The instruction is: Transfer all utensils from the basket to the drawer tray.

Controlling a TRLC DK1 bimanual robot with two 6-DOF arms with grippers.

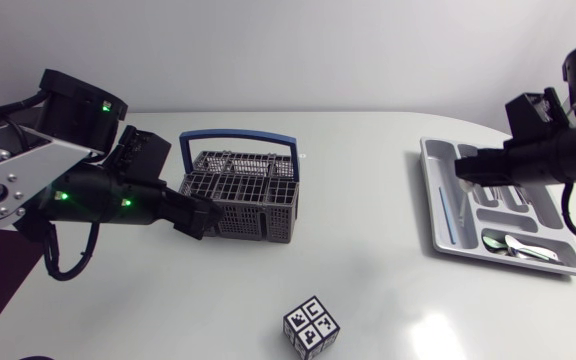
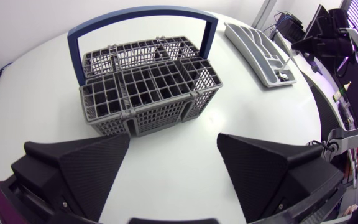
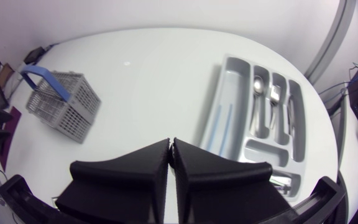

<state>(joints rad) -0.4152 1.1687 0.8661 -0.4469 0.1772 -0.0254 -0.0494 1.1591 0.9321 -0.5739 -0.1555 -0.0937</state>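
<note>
left hand (image 2: 174, 140) — released wide, just beside basket (image 2: 148, 87) on table (image 1: 368, 200) | right hand (image 3: 170, 144) — clenched on a utensil, above tray (image 3: 232, 78) | utensils (image 3: 258, 84) lie in tray slots | cube (image 1: 311, 327) bears black-and-white marker squares, no legible writing

Our left gripper (image 2: 174, 140) has its fingers spread wide with nothing between them. Just ahead of it a grey mesh basket (image 2: 151, 93) stands upright on the white table (image 2: 30, 81), its blue handle (image 2: 142, 15) raised. The grey drawer tray (image 2: 257, 53) lies beyond the basket, well apart from it. Our right arm (image 2: 328, 37) hangs over the tray's far end.
</note>
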